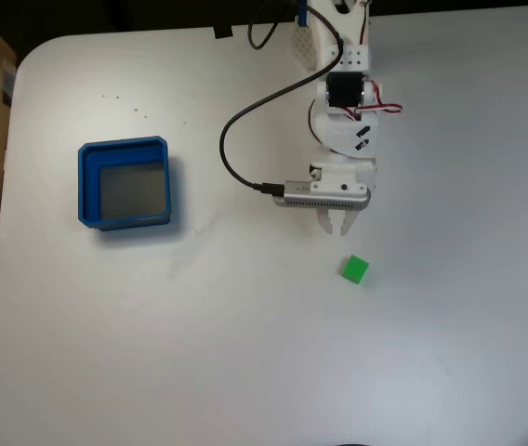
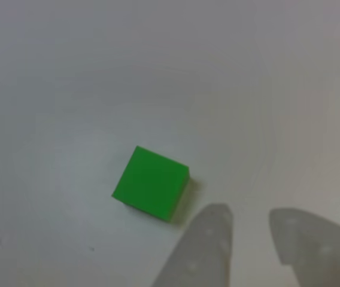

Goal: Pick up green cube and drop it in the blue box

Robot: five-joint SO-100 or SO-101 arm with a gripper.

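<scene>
The blue box [image 1: 85, 177] looks empty; the green cube [image 1: 354, 269] sits at five o'clock from the parted tool [image 1: 340, 227].

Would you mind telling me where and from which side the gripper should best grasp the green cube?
Probably from straight above, closing on two opposite side faces. The cube lies flat on the table, free all round, turned askew to the gripper, so the wrist should rotate to square with its faces.
</scene>
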